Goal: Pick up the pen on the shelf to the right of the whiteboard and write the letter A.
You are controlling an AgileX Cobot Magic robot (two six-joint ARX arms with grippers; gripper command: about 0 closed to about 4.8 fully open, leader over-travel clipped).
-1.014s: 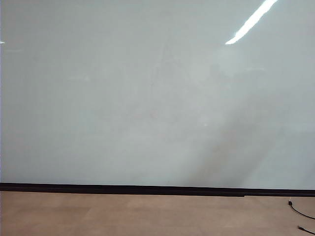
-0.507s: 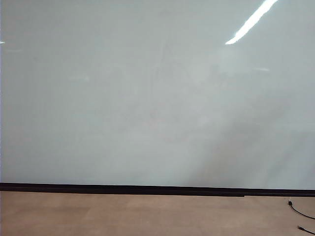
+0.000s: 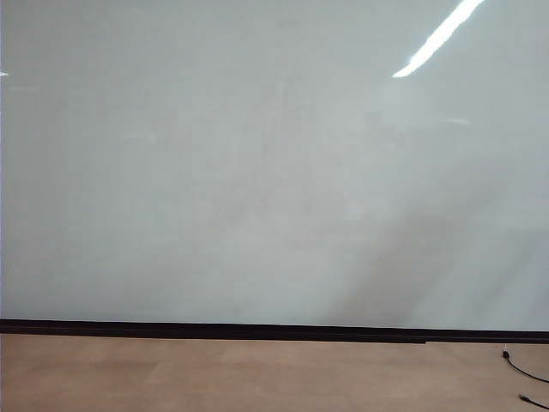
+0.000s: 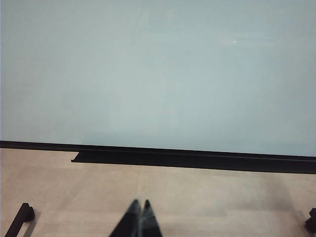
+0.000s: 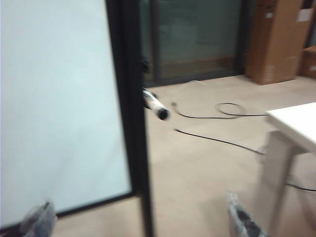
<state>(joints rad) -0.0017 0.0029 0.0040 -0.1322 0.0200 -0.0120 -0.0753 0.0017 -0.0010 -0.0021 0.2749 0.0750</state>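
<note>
The whiteboard [image 3: 257, 172] fills the exterior view, pale and glossy, with a black strip [image 3: 257, 330] along its bottom; neither gripper shows there. The letter A is not in view on it. In the right wrist view the pen [image 5: 157, 104], white-barrelled with a dark end, sticks out beside the board's black side frame [image 5: 133, 113]; the shelf under it is hidden. My right gripper [image 5: 140, 219] is open, its fingertips [image 5: 39, 219] wide apart with nothing between them, well short of the pen. My left gripper [image 4: 140, 205] is shut and empty over the tan floor, facing the whiteboard [image 4: 158, 74].
Black cables [image 5: 217, 116] lie on the floor beyond the board's edge. A white table [image 5: 291, 128] stands close by, with cardboard boxes [image 5: 274, 39] and glass doors behind. Another cable [image 3: 525, 371] lies at the exterior view's lower right. A black foot [image 4: 19, 217] rests on the floor.
</note>
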